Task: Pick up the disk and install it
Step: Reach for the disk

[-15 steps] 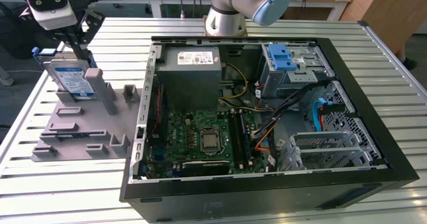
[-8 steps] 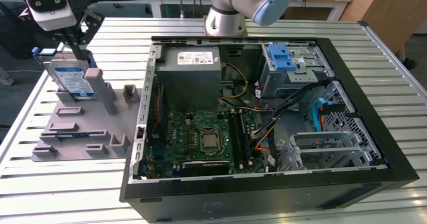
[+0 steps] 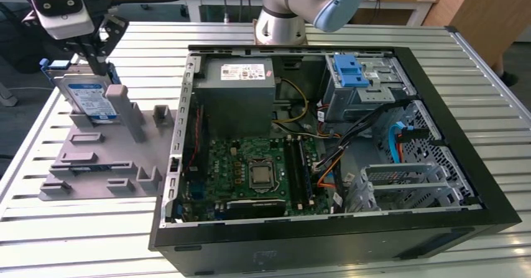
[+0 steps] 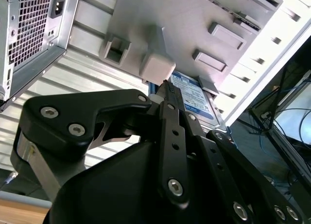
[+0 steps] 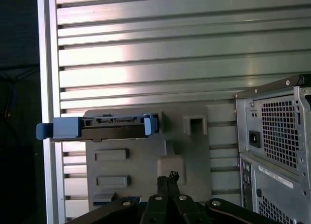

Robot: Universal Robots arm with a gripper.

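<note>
Disk (image 3: 89,99) standing upright in the grey fixture (image 3: 87,166) on the desk (image 3: 74,228), at the exterior view's left of the open computer case (image 3: 332,244); hand (image 3: 94,54), fingers together, near its top edge, not gripping it

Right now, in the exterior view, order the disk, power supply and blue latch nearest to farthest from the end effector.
1. disk, right by the end effector, exterior view's left.
2. power supply, inside the case, centre.
3. blue latch, exterior view's right.
</note>
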